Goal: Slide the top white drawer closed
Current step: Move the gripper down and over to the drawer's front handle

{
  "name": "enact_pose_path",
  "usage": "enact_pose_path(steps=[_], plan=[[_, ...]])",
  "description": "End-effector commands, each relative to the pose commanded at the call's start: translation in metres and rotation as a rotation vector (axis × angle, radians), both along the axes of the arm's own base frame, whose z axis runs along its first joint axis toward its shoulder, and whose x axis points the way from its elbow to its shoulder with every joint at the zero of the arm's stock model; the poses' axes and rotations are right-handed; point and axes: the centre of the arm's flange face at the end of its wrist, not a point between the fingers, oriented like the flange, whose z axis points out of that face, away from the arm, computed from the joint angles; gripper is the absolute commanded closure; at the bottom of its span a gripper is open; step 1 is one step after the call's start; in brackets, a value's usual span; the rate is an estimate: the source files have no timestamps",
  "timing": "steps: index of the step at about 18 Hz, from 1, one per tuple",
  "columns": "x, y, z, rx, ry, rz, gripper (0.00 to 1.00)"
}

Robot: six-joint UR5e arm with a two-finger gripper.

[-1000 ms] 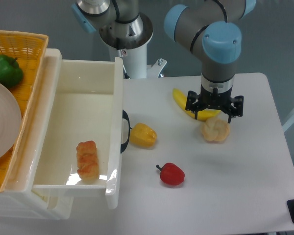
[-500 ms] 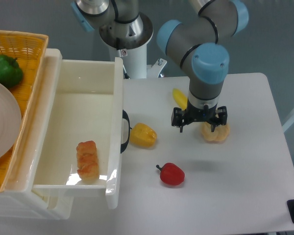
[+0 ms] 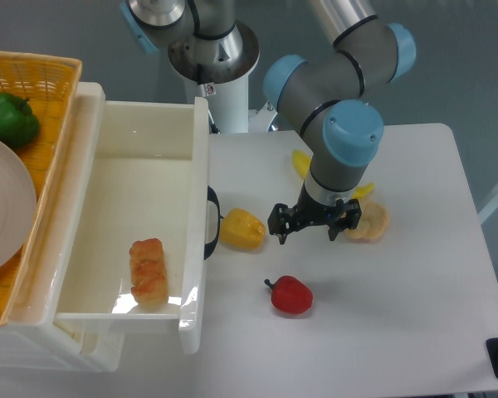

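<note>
The top white drawer (image 3: 197, 215) stands pulled far out of the cabinet, its front panel facing right with a curved black handle (image 3: 213, 222). A piece of bread (image 3: 148, 270) lies inside it. My gripper (image 3: 309, 229) hangs over the table to the right of the drawer front, a short way from the handle, with a yellow pepper (image 3: 241, 229) between them. Its fingers are spread and hold nothing.
A red pepper (image 3: 291, 294) lies in front of the gripper. A bun (image 3: 371, 220) and a banana (image 3: 301, 162) lie behind the arm, partly hidden. A yellow wicker basket (image 3: 41, 75) with a green pepper (image 3: 8, 118) and a white plate (image 3: 0, 207) sits on the cabinet at left.
My gripper has moved left and toward the front, from above the bun toward the drawer front. The drawer and the foods have not moved.
</note>
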Motion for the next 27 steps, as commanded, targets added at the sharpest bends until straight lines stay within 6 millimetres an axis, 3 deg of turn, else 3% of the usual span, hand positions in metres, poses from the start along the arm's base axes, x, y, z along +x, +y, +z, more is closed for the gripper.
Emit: enact_pose_path(steps=[7,27], plan=[[0.031,0.021,-0.020,-0.021,-0.032,-0.057,0.00],[0.055,0.039,-0.022,0.005,-0.060,-0.085,0.00]])
